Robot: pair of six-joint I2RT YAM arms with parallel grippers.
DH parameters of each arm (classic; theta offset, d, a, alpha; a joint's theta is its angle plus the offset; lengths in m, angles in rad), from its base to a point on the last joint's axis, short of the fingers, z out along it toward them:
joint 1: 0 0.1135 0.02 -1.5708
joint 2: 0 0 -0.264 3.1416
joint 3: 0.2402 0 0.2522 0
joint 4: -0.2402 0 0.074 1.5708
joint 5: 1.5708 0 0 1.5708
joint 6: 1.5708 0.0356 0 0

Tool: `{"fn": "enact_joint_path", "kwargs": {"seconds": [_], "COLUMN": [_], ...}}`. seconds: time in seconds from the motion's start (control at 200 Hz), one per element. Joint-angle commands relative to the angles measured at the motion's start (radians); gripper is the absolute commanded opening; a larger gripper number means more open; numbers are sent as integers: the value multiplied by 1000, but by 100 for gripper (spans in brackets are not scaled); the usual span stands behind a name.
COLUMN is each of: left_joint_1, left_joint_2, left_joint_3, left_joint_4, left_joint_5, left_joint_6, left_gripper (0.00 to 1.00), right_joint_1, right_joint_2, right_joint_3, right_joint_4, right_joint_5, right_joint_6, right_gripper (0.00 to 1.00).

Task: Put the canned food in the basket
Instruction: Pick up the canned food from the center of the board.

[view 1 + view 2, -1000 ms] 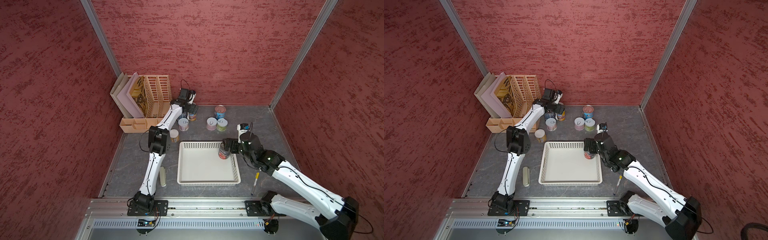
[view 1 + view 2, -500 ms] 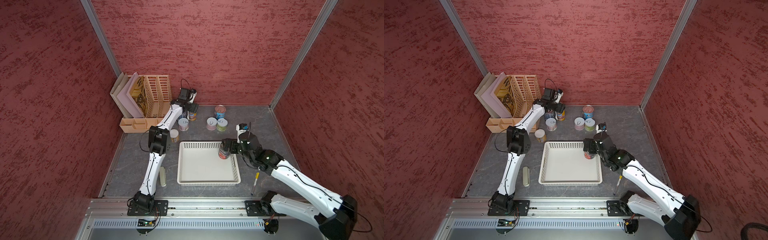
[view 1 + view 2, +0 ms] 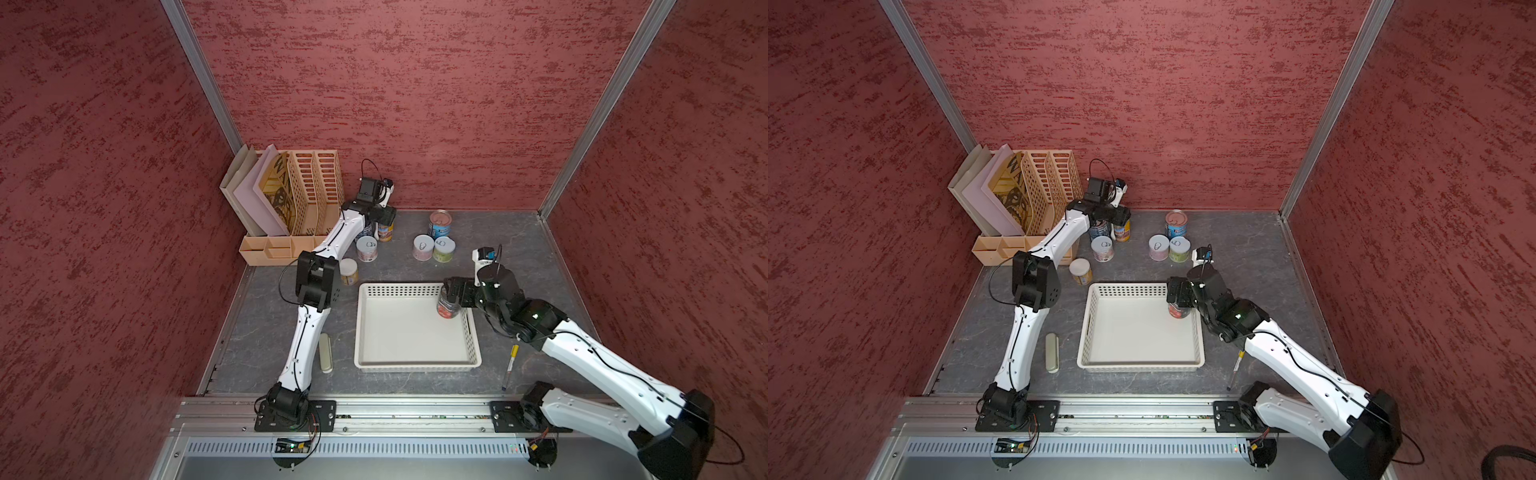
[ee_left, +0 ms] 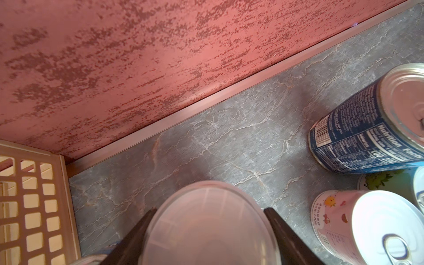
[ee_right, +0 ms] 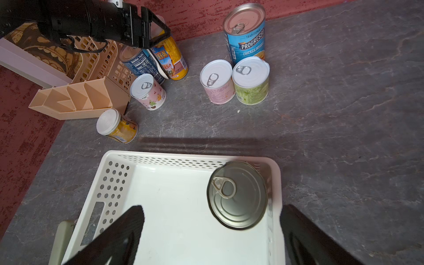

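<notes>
The white basket point(image 3: 407, 336) point(image 3: 1133, 336) point(image 5: 174, 206) lies mid-table with a red-labelled can point(image 3: 449, 308) point(image 3: 1179, 311) point(image 5: 237, 195) upright in its far right corner. My right gripper point(image 3: 451, 291) point(image 3: 1177, 293) point(image 5: 212, 207) hovers open over that can, one finger above the floor, one outside the wall. At the back, my left gripper point(image 3: 384, 220) point(image 3: 1121, 220) point(image 4: 210, 211) is shut on the yellow-orange can point(image 3: 385, 233) point(image 5: 172, 62), fingers against both sides of its translucent lid point(image 4: 208, 231). Several other cans stand behind the basket: a blue one point(image 3: 439, 224), pink point(image 3: 423, 247) and green point(image 3: 444, 248) tins.
A tan file organizer point(image 3: 307, 195) holding boards fills the back left corner, close to my left gripper. A dark blue can point(image 5: 140, 64) and a pink tin point(image 3: 367, 248) crowd the held can. A beige case point(image 3: 325, 353) and a pen point(image 3: 510, 365) flank the basket.
My left gripper's jaws have closed in onto the yellow-orange can. The right arm and the red-labelled can in the basket have barely moved.
</notes>
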Motion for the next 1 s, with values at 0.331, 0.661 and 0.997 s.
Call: {"fn": "enact_joint_path", "kwargs": {"seconds": [0.331,0.661,0.997], "left_joint_1": [-27,-87,-188], "left_joint_2": [-150,-262,-420], "left_joint_3": [-64,-60,-84], "left_joint_4": [-27,-104,-266], "left_joint_5": [-9,-102,-236], "left_joint_6": [-138,-193,-330], "left_gripper": [28,20,16], "right_joint_1": [-5,-5,-4], "right_joint_2": [15,5,-22], "right_joint_3": [19,10,-1], "right_joint_4": [32,39,38], "right_joint_5": [-4,-19,16], "right_joint_6": [8,15,13], "right_gripper": [98,98,98]}}
